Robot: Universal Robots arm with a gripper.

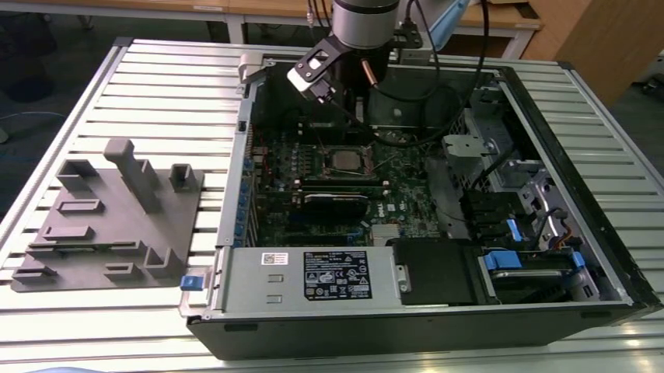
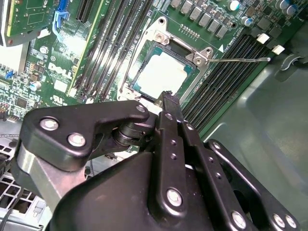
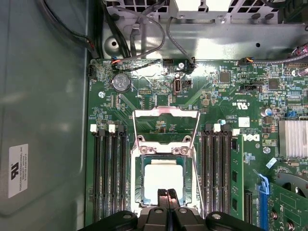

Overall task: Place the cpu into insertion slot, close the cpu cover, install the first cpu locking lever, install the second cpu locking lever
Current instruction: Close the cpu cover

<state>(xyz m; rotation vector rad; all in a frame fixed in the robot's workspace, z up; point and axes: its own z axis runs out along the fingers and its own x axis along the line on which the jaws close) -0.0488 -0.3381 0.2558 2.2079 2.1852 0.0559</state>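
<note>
First wrist view: cpu (image 3: 163, 175) seated, cpu cover (image 3: 166, 112) up, end effector (image 3: 167, 193) clenched abv

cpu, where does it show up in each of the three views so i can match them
Exterior view: the cpu is the pale square mid-motherboard, under the gripper.
Second wrist view: cpu lies in the insertion slot, just past the gripper jaws.
First wrist view: cpu lies between the memory slots, just past the gripper.
Shared landmark: the gripper, close by the cpu in every view.
</note>
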